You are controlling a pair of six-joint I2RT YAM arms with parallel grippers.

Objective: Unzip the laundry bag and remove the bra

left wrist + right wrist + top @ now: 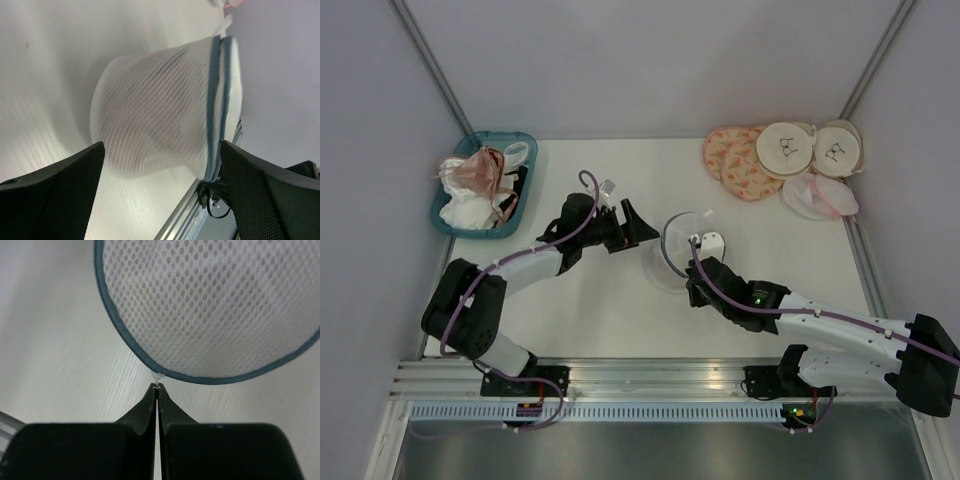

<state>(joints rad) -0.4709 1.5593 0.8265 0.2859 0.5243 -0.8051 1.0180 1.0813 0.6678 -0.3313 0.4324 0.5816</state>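
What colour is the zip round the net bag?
Dark blue-grey zip rim on the white laundry bag; clearest in the right wrist view.

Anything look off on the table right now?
Nothing spilled or damaged. One oddity: the translucent white mesh laundry bag with blue-grey zipped rim sits unbraced: the left gripper stands open beside it, not gripping, while the right gripper is shut on its small white zip pull. The bag blurs in the left wrist view.

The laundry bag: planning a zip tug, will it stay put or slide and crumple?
Probably very light: the laundry bag is thin see-through mesh. It holds a drum shape, yet the walls should dent easily. On the smooth table it may slide or tip when the right tool tugs the zip pull.
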